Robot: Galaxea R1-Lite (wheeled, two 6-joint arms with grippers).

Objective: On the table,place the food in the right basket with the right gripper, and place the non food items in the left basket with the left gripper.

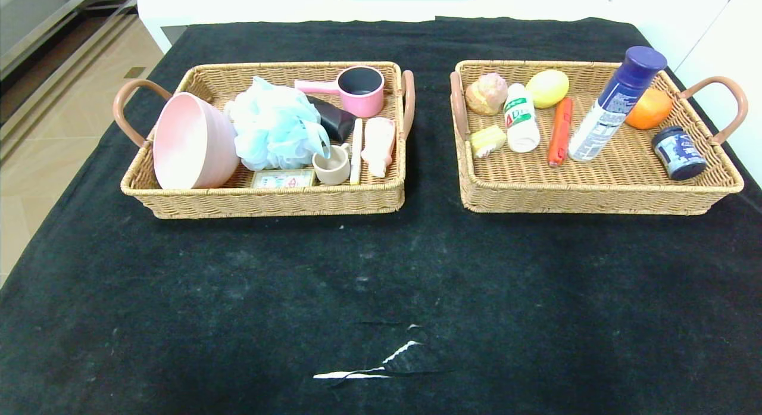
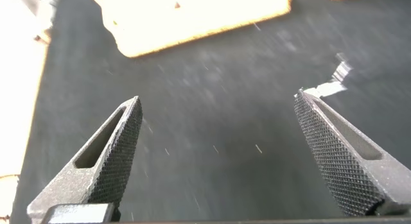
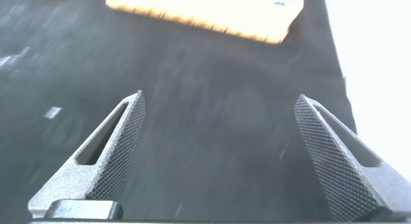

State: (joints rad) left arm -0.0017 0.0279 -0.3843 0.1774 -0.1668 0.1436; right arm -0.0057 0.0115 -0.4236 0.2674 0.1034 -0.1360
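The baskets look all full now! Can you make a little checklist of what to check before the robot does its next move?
1. Left gripper open and empty: ok.
2. Right gripper open and empty: ok.
3. Loose items left on the table in front of the baskets: none seen, ok.
4. Right basket holds the sausage stick, white bottle and spray can: ok.
5. Left basket holds the pink bowl, blue pouf and pink tube: ok.

bare table (image 1: pixel 381 284) lies before both crowded baskets; a narrow gap parts them.
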